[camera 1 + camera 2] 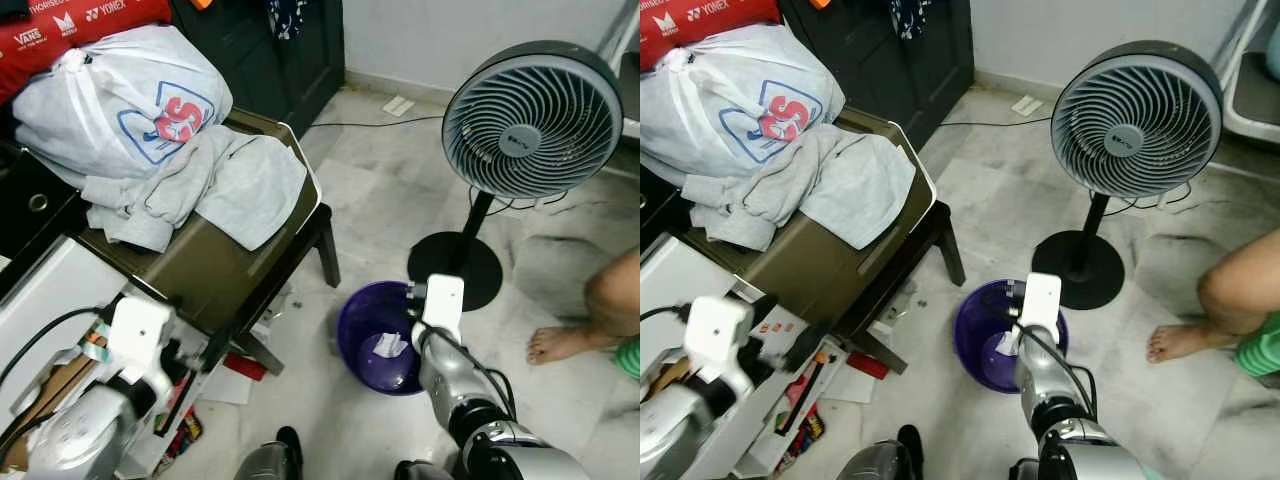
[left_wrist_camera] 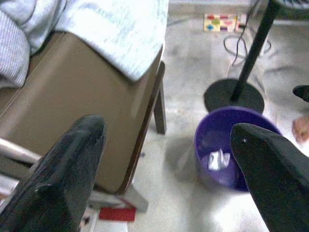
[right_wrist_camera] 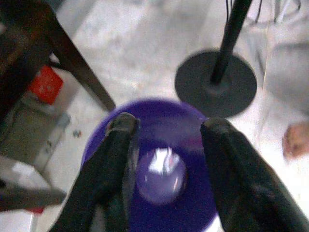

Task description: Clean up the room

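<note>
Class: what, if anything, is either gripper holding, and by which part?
Nothing. The right gripper hangs open over the purple bin; the left gripper is open too.

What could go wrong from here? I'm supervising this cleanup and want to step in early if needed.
The right gripper hangs open over the purple bin, so a low arm swing might tip it and spill the white scrap inside. The fan stands close beside the bin with its cord along the floor, which could snag. A person's foot rests nearby, so stepping forward may risk contact.
</note>
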Robot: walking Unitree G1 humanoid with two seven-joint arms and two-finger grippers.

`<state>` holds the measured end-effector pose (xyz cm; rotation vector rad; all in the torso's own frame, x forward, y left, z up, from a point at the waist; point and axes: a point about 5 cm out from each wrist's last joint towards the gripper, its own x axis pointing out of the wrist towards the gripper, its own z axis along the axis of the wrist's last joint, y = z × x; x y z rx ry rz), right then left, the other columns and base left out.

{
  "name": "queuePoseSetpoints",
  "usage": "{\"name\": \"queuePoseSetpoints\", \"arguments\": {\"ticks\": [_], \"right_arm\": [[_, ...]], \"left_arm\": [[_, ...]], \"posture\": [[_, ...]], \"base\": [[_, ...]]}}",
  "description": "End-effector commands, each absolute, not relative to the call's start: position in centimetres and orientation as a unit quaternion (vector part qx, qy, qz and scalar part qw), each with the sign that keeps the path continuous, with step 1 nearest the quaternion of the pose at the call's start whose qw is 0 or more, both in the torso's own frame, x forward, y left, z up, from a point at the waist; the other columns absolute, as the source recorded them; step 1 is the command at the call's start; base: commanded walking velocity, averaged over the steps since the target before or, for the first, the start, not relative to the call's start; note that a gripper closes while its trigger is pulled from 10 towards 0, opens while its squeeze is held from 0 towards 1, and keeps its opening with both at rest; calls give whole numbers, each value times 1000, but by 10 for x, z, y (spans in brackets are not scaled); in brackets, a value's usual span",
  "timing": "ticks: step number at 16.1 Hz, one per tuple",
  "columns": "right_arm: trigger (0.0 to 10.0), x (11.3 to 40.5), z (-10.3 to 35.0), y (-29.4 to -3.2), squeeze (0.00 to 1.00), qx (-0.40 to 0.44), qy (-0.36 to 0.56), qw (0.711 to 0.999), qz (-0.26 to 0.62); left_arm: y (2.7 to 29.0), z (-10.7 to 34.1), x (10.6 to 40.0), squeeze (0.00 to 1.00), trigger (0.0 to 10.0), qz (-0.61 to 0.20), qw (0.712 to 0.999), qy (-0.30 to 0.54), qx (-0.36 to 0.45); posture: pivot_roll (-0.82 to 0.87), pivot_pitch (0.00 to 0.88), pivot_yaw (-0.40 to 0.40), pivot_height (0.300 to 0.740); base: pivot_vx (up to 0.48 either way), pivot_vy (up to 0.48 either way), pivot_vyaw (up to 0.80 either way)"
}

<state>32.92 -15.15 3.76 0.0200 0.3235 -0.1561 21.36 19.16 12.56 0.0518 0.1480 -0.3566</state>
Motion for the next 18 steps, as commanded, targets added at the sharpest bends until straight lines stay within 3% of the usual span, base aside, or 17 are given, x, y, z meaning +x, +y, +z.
{"name": "queuePoseSetpoints", "arguments": {"ticks": [1,5,11,17,18], "right_arm": [[10000,334,49,-151,1000,-11,124,991,-57],[10000,328,80,-171,1000,-26,43,998,-44],[10000,306,96,-192,1000,-42,32,998,-37],[10000,291,136,-184,1000,-66,-26,996,62],[10000,287,137,-183,643,-67,-35,994,77]], "left_arm": [[193,121,218,0,10000,-164,983,75,26],[170,127,243,0,10000,-174,984,28,-8],[147,132,273,0,10000,-172,984,-22,-27],[150,129,285,0,10000,-139,988,-54,-32],[152,130,283,0,10000,-141,988,-58,-34]], "posture": [[65,171,100,740],[-24,98,66,740],[-101,3,39,740],[-147,0,12,740],[-136,0,3,740]], "base": [[0,0,0],[0,0,0],[0,0,0],[0,0,0],[0,0,0]]}}
